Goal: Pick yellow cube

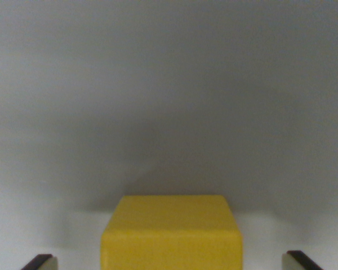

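Yellow cube [170, 233] between wide-open, empty jaws, its base and their tips cut off below.

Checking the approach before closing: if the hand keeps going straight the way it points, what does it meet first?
Probably the yellow cube, centred between the open hand fingertips; the grey surface lies beyond. Depth is unclear.

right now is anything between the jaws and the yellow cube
No. In the wrist view only bare grey surface shows in the gaps either side of the yellow cube, which sits centred between the open jaws.
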`<state>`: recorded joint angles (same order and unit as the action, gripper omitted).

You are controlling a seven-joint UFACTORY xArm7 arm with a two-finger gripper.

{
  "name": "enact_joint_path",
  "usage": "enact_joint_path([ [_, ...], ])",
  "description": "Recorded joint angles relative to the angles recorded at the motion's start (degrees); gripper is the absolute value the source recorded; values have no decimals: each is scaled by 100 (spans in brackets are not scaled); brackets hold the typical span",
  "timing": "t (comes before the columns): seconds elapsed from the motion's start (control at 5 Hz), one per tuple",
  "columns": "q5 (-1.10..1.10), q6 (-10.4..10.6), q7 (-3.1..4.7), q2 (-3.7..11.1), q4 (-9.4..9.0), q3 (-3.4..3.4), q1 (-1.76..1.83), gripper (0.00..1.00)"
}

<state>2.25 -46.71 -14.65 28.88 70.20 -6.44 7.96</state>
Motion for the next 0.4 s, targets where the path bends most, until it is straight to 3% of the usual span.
enact_joint_path([
  [0.4, 5, 43, -12, 27, -20, -5, 8, 0],
])
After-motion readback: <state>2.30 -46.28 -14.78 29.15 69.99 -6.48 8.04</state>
